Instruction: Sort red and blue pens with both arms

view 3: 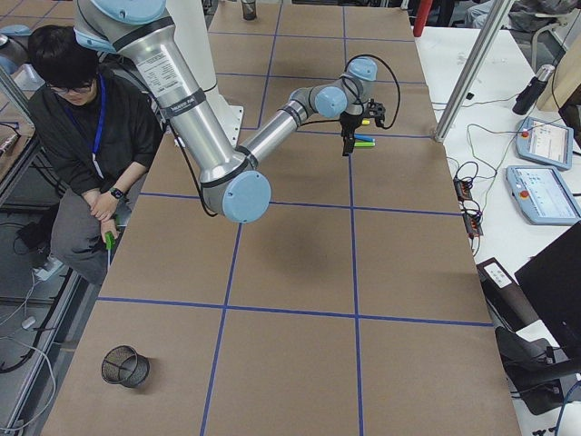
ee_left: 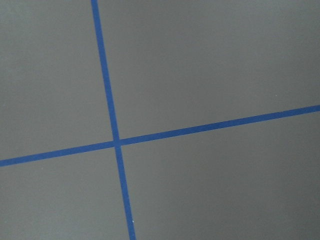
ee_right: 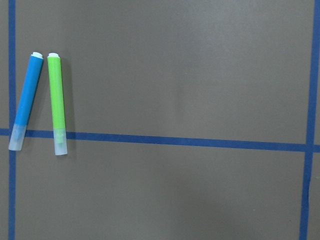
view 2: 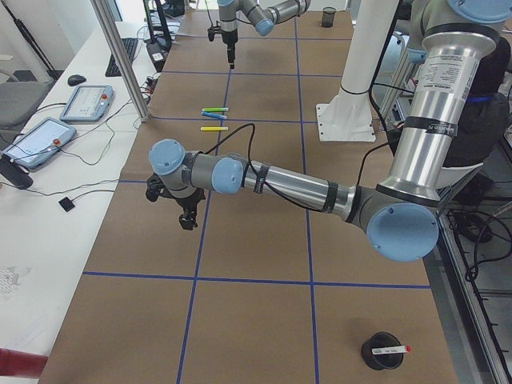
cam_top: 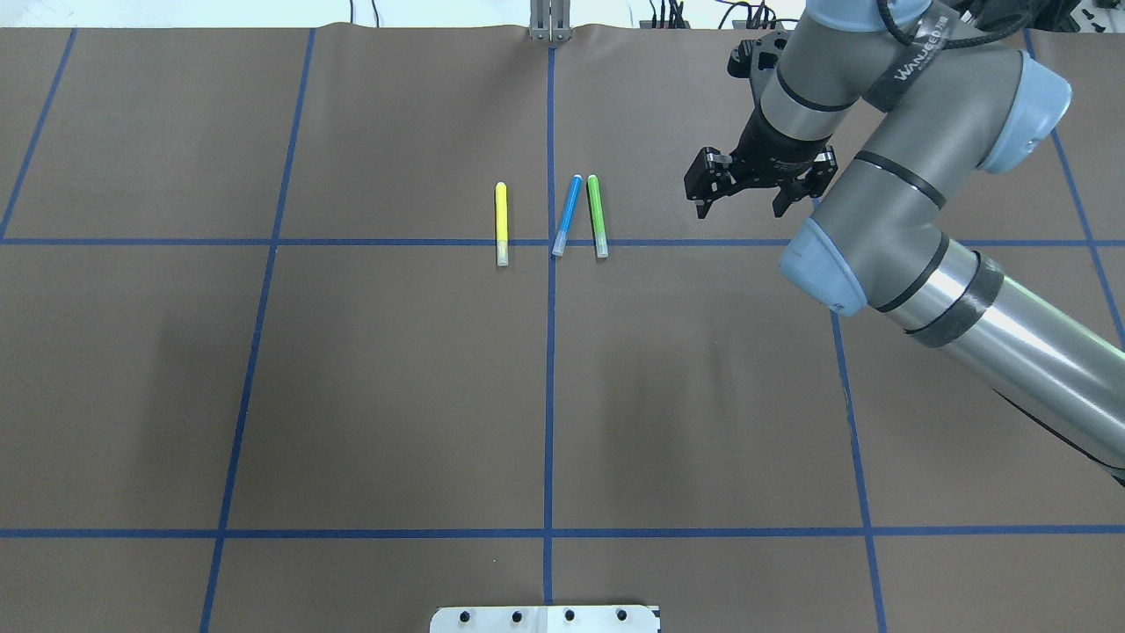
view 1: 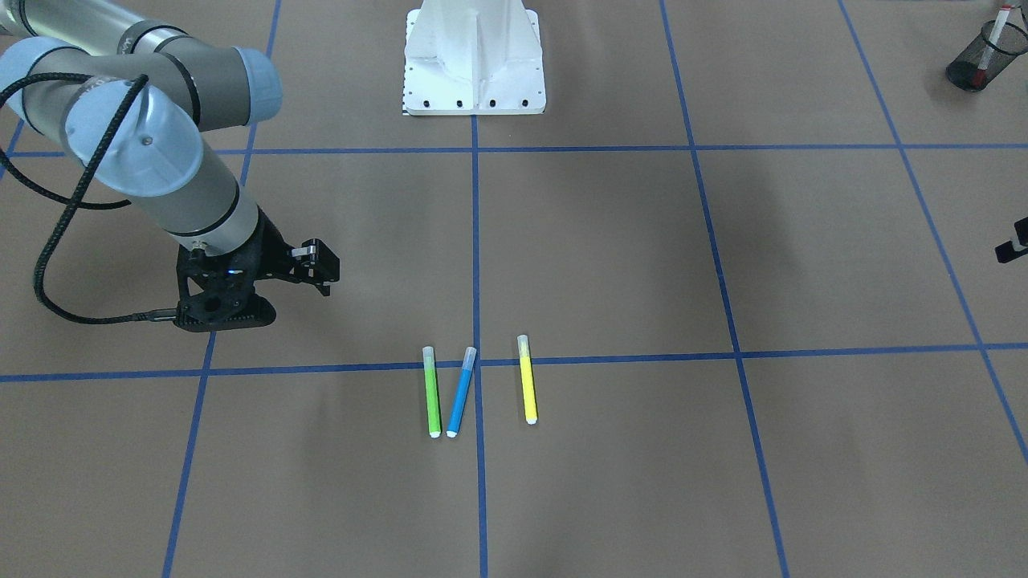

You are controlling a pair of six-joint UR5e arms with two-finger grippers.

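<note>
Your right claw (cam_top: 738, 209) hung spread and empty near the green marker (cam_top: 597, 215) | blue pen (cam_top: 567, 215) lay flat on the bench (cam_top: 395, 396) between the green and yellow marker (cam_top: 501, 224), across a tape line | white pen with red ends (view 1: 998, 24) stood in the mesh cup (view 1: 984, 60) | your left claw (view 2: 189, 220) sat over bare bench, well apart from the pens; spread or pressed together, you could not tell.

1. Brown table (cam_top: 395, 396), crossed by a blue tape grid (cam_top: 549, 396).
2. Blue pen (cam_top: 568, 214), green marker (cam_top: 597, 215) and yellow marker (cam_top: 501, 223), all clear-capped.
3. Right arm (cam_top: 888, 202): silver-grey with pale blue joint caps; right gripper (cam_top: 740, 209) black.
4. Black mesh cup (view 1: 968, 64); inside it, a white pen with red ends (view 1: 996, 32).
</note>
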